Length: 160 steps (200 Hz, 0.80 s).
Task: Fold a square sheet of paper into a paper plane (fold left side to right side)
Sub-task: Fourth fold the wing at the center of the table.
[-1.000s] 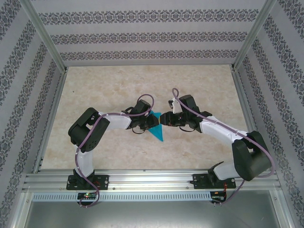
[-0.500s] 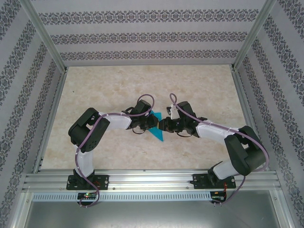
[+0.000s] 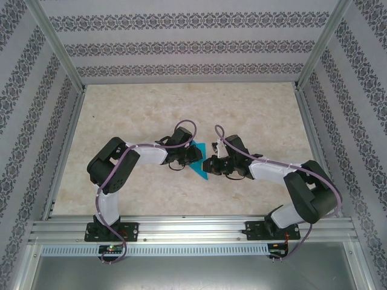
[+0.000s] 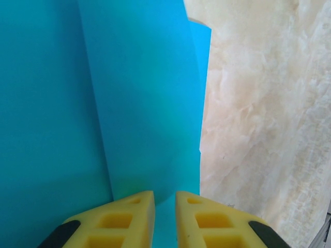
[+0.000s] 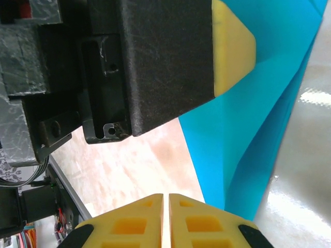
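Teal-blue and creased, the paper plane [image 3: 201, 171] lies on the worktop [image 3: 151, 109] directly to the right of the left gripper [image 3: 188, 156] and touches it. Its long axis runs from far to near, pointed end toward the arm bases. The left gripper's fingers [image 4: 129, 219] stand close together with a narrow strip of paper showing in the gap. We judge that they pinch a layer, though the wrist view is too tight for us to be sure.

On the far side of the paper from the left gripper sits the right gripper [image 3: 210, 164]. Its fingers [image 5: 134, 222] are pressed together with nothing between them. The paper's edge lies just beside and ahead of their tips, toward the left gripper, not inside them.

We think the coming move turns on this: the right arm is nearer that edge, and its closed fingers are placed to press along the long axis, not to grasp.
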Motion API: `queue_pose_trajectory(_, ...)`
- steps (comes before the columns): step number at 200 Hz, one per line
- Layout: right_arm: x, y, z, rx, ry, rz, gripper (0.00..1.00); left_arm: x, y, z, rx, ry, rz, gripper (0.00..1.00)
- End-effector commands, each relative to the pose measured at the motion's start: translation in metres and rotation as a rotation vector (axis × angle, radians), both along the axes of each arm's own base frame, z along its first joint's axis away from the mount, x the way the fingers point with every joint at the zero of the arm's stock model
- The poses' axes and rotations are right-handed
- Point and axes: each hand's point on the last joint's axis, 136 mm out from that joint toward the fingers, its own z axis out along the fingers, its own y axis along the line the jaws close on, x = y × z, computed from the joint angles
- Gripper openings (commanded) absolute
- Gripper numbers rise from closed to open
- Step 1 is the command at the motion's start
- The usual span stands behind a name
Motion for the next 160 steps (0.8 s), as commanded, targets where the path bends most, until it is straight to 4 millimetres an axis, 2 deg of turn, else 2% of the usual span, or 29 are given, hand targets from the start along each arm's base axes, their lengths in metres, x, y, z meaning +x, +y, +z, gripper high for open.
queue_pose_trajectory(1, 0.003, 0.004, -0.003, -0.001, -0.003, 0.003, 0.12, -0.017, 0.012, -0.029, 0.101, 0.070, 0.008, 0.21)
queue_pose_trajectory(160, -0.012, -0.005, -0.038, -0.112, 0.089, 0.004, 0.12, -0.017, 0.011, -0.031, 0.099, 0.071, 0.003, 0.21)
